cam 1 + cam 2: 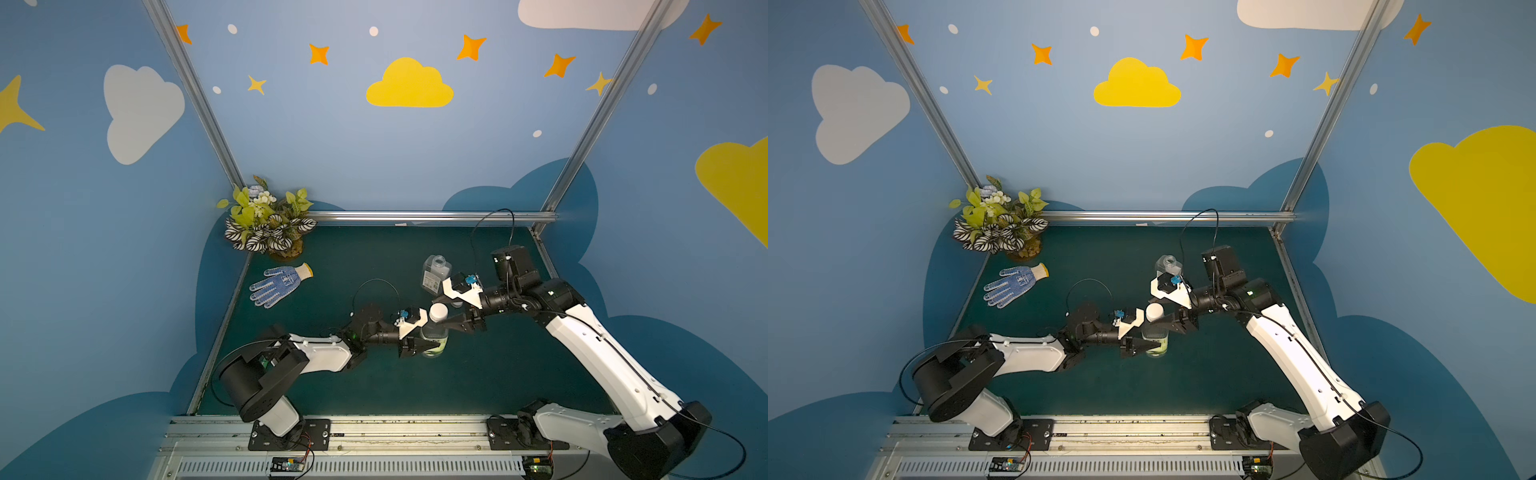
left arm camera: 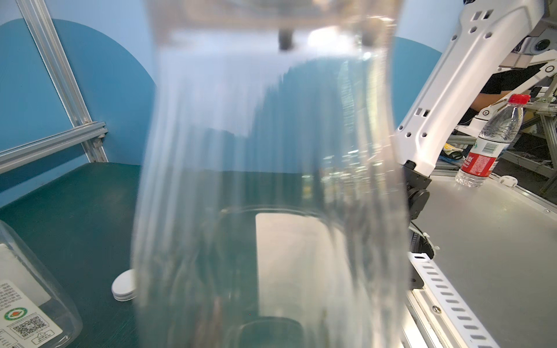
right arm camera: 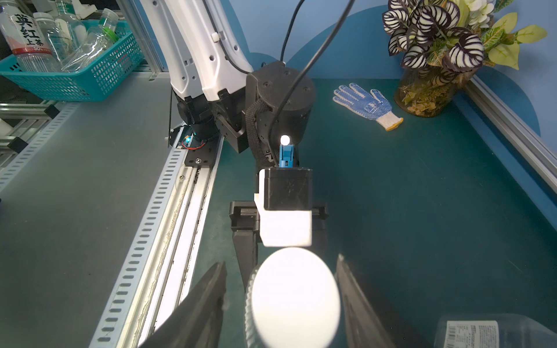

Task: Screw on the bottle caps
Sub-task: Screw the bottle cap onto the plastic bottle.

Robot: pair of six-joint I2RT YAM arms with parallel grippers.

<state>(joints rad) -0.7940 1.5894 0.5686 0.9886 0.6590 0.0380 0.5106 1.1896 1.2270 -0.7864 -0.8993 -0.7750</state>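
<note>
The slim round bottle (image 1: 436, 332) is clear plastic with a yellow-green label low on its body. It stands upright on the green counter (image 1: 332, 374), a little right of the middle. A white, flat-topped cap (image 1: 438, 311) sits on its neck, and in the right wrist view the cap (image 3: 295, 298) shows as a bright plain disc over a ribbed rim. Whether it is threaded on or only resting there cannot be told.

The left gripper (image 1: 430, 336) reaches in from the left and is clenched on the bottle's body below the neck. In the left wrist view the clear wall (image 2: 271, 180) fills most of the picture, blurred.

The right gripper (image 3: 281, 260) comes from the right at cap height, with a dark finger on either side of the cap. A strip of gap shows on one side. On the other side the finger is at the cap's edge, and contact cannot be judged. It stands released around the cap, not gripping it.

The squat, square-shouldered bottle (image 1: 436, 272) has a white label and stands upright farther back, just beyond the right gripper. Its neck is open and bare in both top views. The second white cap (image 2: 125, 286) lies flat on the counter near this bottle, apart from both grippers.

A blue-dotted work glove (image 1: 280, 284) lies far left, with a potted plant (image 1: 266, 220) in the far left corner.
</note>
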